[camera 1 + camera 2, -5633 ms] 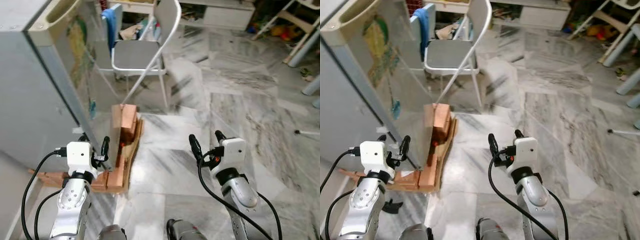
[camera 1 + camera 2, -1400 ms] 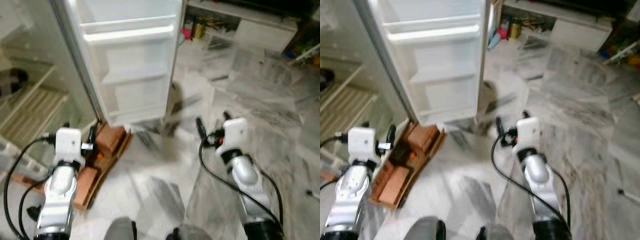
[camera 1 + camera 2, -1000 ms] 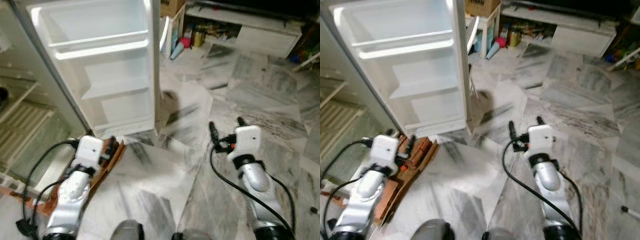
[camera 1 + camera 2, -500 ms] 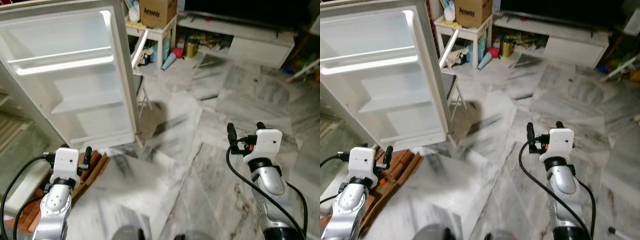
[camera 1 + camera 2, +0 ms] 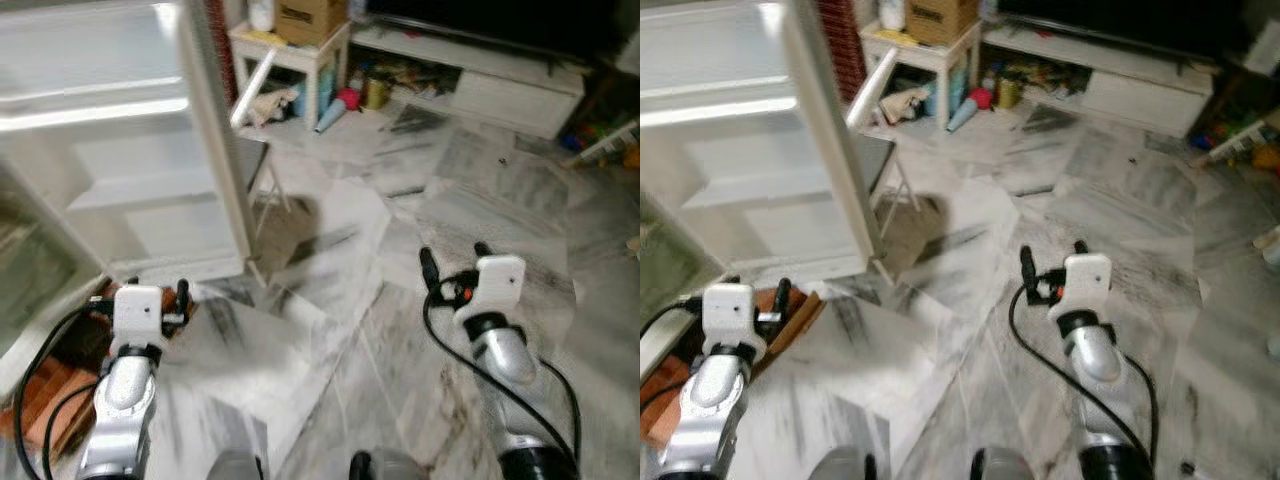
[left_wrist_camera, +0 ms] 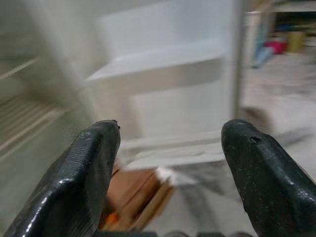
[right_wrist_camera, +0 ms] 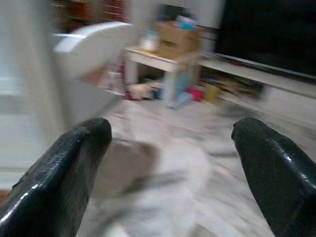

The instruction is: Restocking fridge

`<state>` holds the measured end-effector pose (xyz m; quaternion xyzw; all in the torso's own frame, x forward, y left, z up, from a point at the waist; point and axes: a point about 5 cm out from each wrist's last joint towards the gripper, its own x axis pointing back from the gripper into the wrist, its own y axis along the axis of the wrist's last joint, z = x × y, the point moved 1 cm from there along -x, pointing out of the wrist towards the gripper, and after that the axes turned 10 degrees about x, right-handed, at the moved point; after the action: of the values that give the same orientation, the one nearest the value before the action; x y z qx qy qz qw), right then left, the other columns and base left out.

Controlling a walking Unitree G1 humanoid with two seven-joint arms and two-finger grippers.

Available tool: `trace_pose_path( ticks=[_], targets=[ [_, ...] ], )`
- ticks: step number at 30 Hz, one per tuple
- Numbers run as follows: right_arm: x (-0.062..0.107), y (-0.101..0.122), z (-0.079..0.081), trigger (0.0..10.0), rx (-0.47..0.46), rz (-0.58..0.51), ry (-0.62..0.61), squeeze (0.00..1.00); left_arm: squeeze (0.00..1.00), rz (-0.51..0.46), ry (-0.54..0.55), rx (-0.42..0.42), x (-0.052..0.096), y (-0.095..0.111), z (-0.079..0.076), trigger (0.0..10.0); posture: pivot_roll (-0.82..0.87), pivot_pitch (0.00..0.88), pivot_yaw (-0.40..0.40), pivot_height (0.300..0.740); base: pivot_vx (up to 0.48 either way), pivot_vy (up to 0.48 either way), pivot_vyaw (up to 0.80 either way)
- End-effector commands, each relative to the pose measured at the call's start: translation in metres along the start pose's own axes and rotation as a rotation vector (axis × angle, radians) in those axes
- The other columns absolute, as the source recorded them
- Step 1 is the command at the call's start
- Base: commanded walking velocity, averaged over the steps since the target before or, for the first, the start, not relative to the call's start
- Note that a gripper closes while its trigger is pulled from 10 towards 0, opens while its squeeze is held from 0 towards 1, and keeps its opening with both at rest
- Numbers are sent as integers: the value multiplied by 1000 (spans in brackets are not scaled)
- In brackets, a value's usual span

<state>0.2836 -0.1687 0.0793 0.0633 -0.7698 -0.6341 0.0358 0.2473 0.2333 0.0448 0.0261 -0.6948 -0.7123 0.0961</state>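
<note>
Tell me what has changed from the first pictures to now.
The fridge door, shut at first with a folding chair beyond it, now stands wide open with its bare white shelves showing. The head camera now looks higher, bringing the small table with a cardboard box and more of the low TV unit into sight. Nothing was grasped or released: the left gripper and right gripper stay open, empty, raised over the marble floor.

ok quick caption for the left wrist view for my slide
Open left gripper faces the open fridge door and its bare door shelf, with wooden blocks on the floor below.
</note>
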Motion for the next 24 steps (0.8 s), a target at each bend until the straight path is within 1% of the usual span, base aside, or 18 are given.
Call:
trace_pose_path(
  ticks=[1,6,13,15,19,21,24],
  targets=[
    [-3,-1,1,10000,6,2,5,0,0,6,21,12,1,-3,0,10000,82,59,-48,740,0,0,469],
    [-4,-3,-3,10000,-20,19,-34,0,0,2,-9,-6,2,-2,-6,10000,89,63,-38,740,0,0,94],
    [-3,-5,-3,10000,-18,23,-48,0,0,6,-37,-16,1,-2,-7,10000,78,68,-18,740,0,0,0],
    [-2,-7,-4,10000,-21,40,-59,0,0,7,-56,-17,-1,-1,-9,10000,74,70,-14,740,0,0,0],
    [-1,-9,-6,10000,-22,50,-70,0,0,4,-70,-23,-3,0,-12,10000,67,76,-4,740,0,0,-762],
    [-1,-8,-6,10000,-20,49,-75,0,0,4,-98,-26,-4,1,-16,10000,67,85,-1,740,0,0,-800],
    [-1,-8,-7,10000,-18,47,-78,0,0,5,-104,-25,-4,1,-17,10000,69,90,-2,740,0,0,-800]
  ],
)
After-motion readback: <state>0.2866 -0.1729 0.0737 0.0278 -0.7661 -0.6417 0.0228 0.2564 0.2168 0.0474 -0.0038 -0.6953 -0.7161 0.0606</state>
